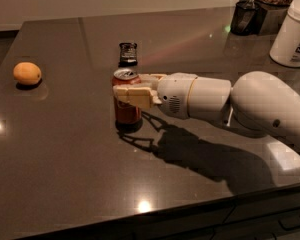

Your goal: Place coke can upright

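The red coke can (127,113) stands upright near the middle of the dark table (65,149), its silver top facing up. My gripper (128,86) reaches in from the right and is opening around the can's upper half. One cream finger (132,95) crosses the front of the can and the other lies behind it. The can's base is at the table surface, over its own dark reflection. The white arm (250,104) stretches away to the right.
A small dark wrapped snack bar (128,53) lies just behind the can. An orange fruit (27,73) sits at the far left. A white jar (293,33) and dark containers (246,17) stand at the back right. The table's front edge runs near the bottom.
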Robot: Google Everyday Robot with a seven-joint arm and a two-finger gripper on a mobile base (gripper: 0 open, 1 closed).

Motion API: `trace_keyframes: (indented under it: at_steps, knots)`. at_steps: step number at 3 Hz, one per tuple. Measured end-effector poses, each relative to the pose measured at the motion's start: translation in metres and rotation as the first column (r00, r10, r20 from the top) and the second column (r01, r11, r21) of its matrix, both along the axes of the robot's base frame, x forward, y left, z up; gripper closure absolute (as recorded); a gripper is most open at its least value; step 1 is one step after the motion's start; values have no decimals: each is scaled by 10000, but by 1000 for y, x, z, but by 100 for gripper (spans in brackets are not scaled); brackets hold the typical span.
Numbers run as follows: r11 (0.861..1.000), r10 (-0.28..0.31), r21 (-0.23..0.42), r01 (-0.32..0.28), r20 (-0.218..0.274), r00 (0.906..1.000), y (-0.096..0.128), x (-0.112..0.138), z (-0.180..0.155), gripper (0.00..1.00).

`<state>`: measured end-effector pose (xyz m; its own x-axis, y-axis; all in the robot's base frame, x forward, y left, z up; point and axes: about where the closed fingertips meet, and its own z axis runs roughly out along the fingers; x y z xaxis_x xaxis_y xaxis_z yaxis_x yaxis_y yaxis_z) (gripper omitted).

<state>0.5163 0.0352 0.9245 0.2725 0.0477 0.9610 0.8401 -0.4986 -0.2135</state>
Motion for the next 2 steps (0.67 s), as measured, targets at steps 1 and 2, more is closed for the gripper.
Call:
trace_keyframes:
  at_steps: [1, 2]
  knots:
    - [9999, -98, 82, 94, 613, 9981, 2, -3, -6, 35]
    - [9999, -100, 129, 91, 702, 9975, 5, -4, -6, 4]
